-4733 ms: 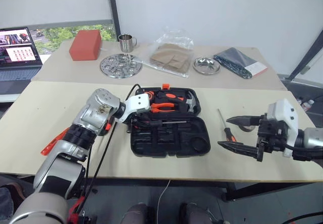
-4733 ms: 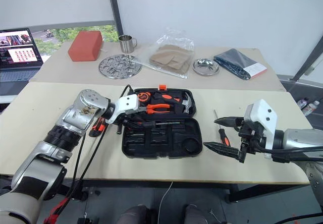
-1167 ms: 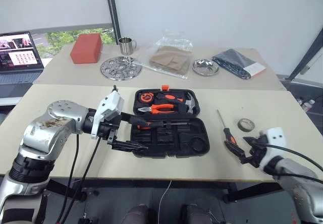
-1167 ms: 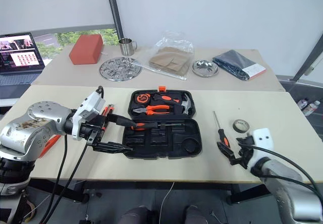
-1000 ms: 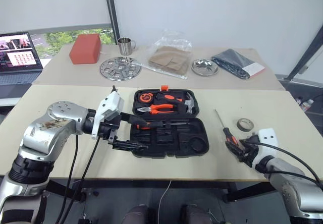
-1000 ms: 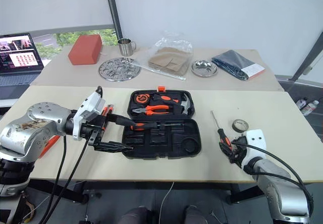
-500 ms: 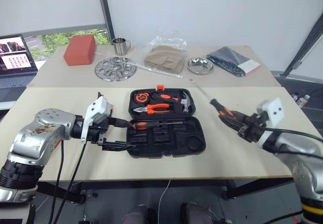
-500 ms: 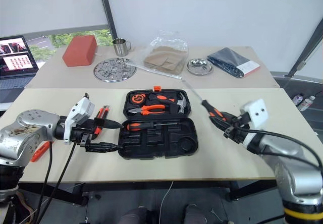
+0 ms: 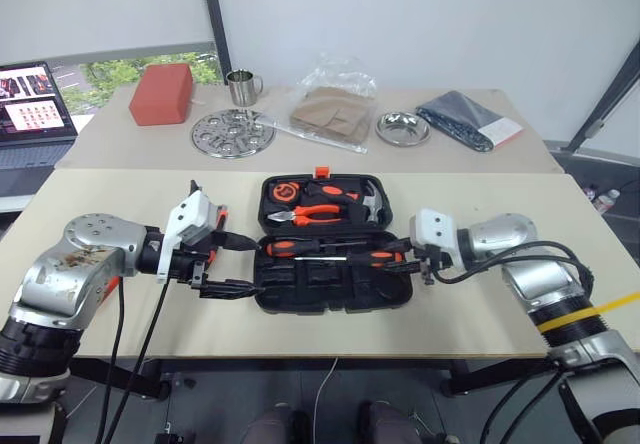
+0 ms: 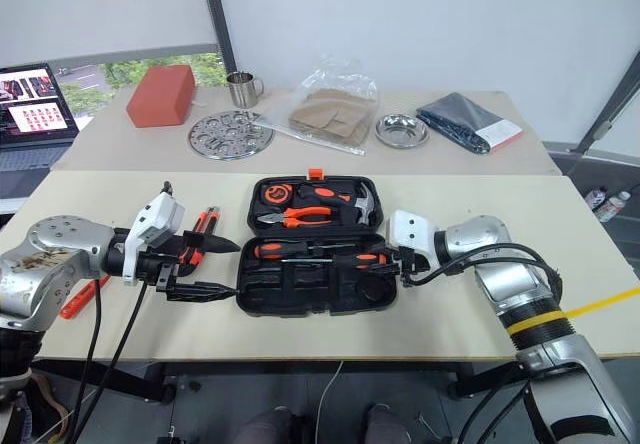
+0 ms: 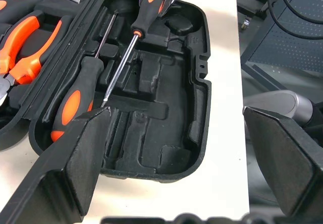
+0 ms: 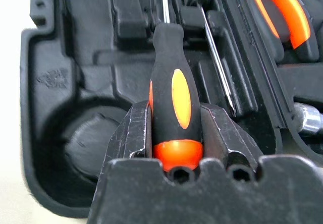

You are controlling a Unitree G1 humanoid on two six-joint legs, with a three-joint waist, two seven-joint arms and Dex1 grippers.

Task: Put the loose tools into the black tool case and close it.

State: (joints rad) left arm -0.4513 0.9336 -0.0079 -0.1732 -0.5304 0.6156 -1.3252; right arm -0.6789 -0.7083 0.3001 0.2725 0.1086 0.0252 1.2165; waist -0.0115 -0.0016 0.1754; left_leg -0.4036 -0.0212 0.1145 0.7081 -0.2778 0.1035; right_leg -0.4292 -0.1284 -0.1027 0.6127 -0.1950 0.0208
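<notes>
The screwdriver [image 12: 171, 108] is hanging over the front half of the black tool case [image 9: 385, 296], clamped by its orange-and-black handle in the right gripper [image 9: 408, 258] — the two black fingers are pressing on either flank of the handle, butt end toward the wrist. Its long axis is running across the case, roughly parallel to the hinge line; the steel shaft is pointing toward the robot's left, tip near the case's middle, handle toward the right end beside the round recess. A second screwdriver [image 9: 300, 247] is already lying in the case just behind it, on the same line. The step in hand looks like seating this tool in its moulded slot. To do it well, I judge the shaft should be lined up with the narrow groove first, then the handle lowered flat rather than tip-first, and the fingers let go only once the handle is bedding in — otherwise it may ride proud and stop the lid closing. The lid half, toward the back, is holding pliers [image 9: 322, 205] and a hammer [image 9: 371, 201]. The left gripper [image 9: 232, 265] is standing with fingers spread wide apart, empty, just off the case's left edge, above the table [image 9: 120, 196].
</notes>
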